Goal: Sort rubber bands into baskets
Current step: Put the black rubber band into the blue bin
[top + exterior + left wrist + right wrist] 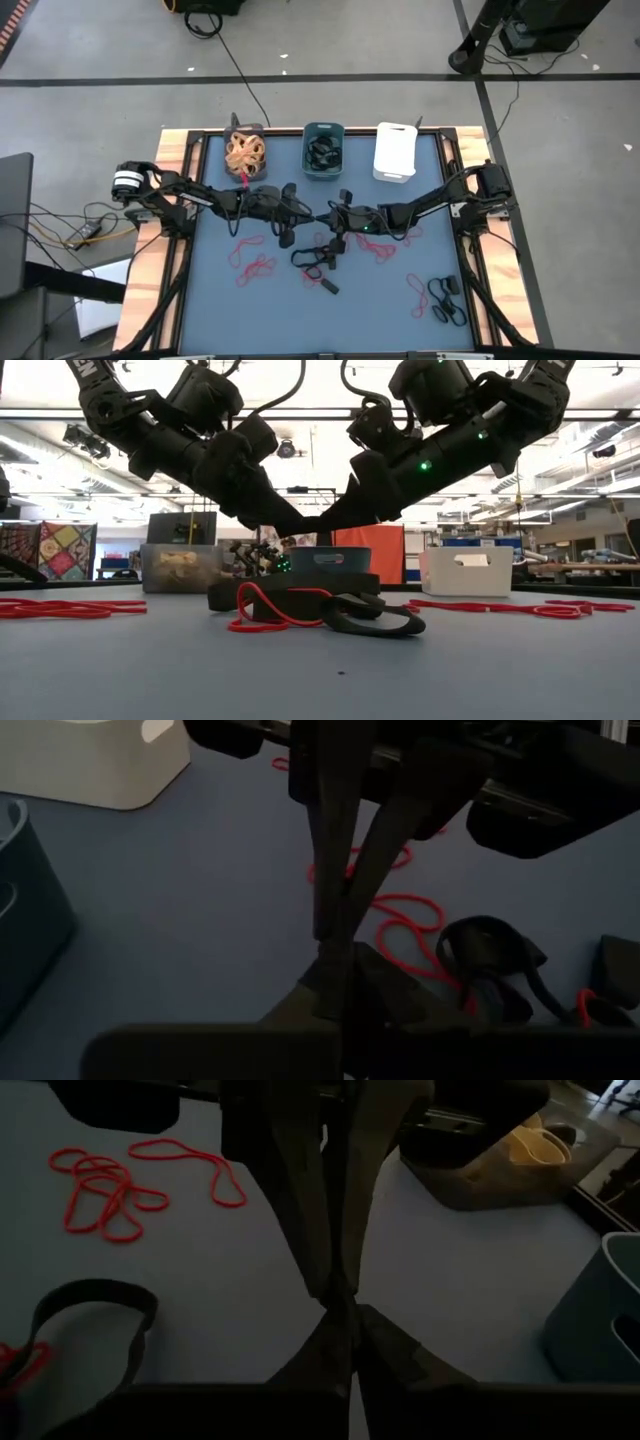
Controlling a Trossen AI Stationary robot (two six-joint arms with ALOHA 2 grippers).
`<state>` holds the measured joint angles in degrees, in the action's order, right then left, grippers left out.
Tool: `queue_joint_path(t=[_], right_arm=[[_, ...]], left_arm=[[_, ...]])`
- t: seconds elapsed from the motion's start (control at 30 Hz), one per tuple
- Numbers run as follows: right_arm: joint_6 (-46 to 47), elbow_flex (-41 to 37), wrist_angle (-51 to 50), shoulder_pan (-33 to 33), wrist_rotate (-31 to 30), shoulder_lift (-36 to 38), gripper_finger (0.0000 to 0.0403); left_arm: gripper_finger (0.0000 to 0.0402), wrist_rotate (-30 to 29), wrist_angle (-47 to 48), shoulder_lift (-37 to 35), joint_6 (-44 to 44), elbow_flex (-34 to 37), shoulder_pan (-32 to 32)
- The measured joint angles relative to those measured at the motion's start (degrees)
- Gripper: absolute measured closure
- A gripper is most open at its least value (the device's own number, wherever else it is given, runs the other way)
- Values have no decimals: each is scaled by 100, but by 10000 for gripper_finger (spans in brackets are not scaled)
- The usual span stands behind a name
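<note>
My left gripper [308,210] and my right gripper [328,214] are both shut. They meet tip to tip above the middle of the blue table [210,300], well clear of it in the low view [310,525]. I see no band between them. Red rubber bands [255,265] and wide black bands [315,258] lie flat on the table below and around them. The dark grey basket [245,152] holds tan bands, the teal basket [323,150] holds black bands, and the white basket [395,150] stands beside them at the far edge. My left gripper's shut fingertips [335,982] point at my right gripper's shut fingertips [335,920], level, from the table's left. I cannot tell whether they touch or pinch anything. My right gripper's fingertips [345,1330] come level from the table's right; the same is hidden there.
More red bands [380,245] lie right of centre, and black bands with a red one [445,298] lie at the near right. Wooden rails [175,200] edge the table. Cables run on the floor beyond it.
</note>
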<state>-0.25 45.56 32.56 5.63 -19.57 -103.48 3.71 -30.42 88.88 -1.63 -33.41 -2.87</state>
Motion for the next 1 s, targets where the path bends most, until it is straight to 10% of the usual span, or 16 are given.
queue_joint_path(t=[0.3, 0.5, 0.7, 1.0], right_arm=[[-6, -2, 17, -2, 3, 0, 386], [-195, -1, -126, 123, -240, 18, 296], [709, 2, -1507, 229, -1420, 20, 202], [1181, -2, -1849, 212, -1036, 11, 187]], left_arm=[[391, -304, -10, 0, -28, -2, 0], [395, -379, 65, 3, -1, -198, -140], [396, -720, 55, 4, -214, -575, -754], [396, -945, 324, 332, -339, -1449, -2157]])
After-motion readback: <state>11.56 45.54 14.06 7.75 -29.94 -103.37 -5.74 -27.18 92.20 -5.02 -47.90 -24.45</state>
